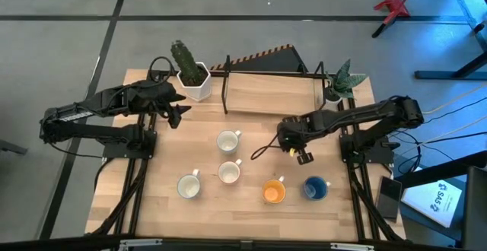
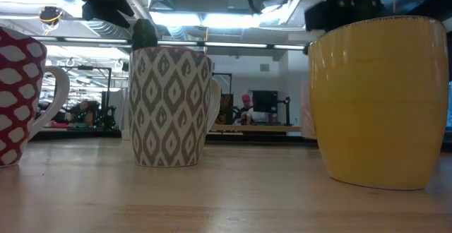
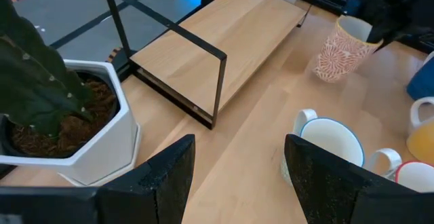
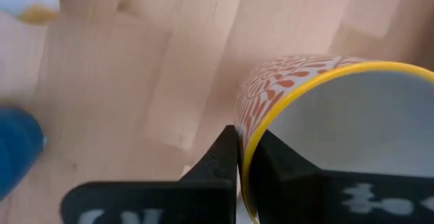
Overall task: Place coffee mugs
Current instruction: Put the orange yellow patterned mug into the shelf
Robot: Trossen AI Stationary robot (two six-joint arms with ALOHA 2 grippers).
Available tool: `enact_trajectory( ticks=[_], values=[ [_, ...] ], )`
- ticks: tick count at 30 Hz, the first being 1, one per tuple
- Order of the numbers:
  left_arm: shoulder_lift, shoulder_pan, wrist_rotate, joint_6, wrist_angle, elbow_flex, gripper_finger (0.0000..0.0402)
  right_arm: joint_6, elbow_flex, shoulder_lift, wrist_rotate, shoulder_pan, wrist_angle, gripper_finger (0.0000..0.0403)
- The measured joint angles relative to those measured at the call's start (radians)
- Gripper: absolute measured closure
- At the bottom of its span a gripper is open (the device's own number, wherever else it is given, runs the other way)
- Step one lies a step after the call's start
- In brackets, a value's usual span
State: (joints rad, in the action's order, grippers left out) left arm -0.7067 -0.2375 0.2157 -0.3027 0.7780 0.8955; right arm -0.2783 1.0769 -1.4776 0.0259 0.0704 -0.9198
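Observation:
My right gripper [image 4: 244, 146] is shut on a white mug with an orange pattern and a yellow rim [image 4: 339, 115]. It stands right of the table's middle [image 1: 293, 143], in front of the wooden shelf; the left wrist view shows this mug [image 3: 337, 51] farther off. Five more mugs stand on their bases nearer the front: three white ones [image 1: 227, 141] [image 1: 230, 173] [image 1: 189, 186], an orange one [image 1: 274, 192] and a blue one [image 1: 315, 188]. My left gripper [image 1: 180, 112] hangs open by the cactus pot, with nothing between its fingers [image 3: 237, 159]. My right gripper pinches the mug's wall at the yellow rim [image 4: 254, 132], one finger inside the mug and one outside. The fingers come from above, pointing steeply down. The mug sits a little tilted; whether its bottom [image 3: 324, 76] rests on the table I cannot tell.
A wooden shelf on a black frame [image 1: 274, 91] runs along the back of the table. A white pot with a cactus [image 1: 194, 80] stands at its left end and a small spiky plant [image 1: 338, 84] at its right. Bare table lies between shelf and mugs.

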Motion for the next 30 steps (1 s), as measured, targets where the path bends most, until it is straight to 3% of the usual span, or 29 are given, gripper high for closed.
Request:
enact_trajectory(
  ticks=[15,23,30],
  values=[
    [0.0,0.0,-0.016,0.037,0.05,0.0,0.0179,-0.165,0.272,-0.032,0.068,-0.22,-0.069,0.0401],
    [0.0,0.0,-0.017,0.052,0.08,0.0,0.0179,-0.385,0.558,-0.255,0.075,-0.359,-0.059,0.0402],
    [0.0,0.0,-0.016,0.059,0.113,0.0,0.0179,-0.424,0.817,-0.486,0.059,-0.435,-0.08,0.0402]
  ],
)
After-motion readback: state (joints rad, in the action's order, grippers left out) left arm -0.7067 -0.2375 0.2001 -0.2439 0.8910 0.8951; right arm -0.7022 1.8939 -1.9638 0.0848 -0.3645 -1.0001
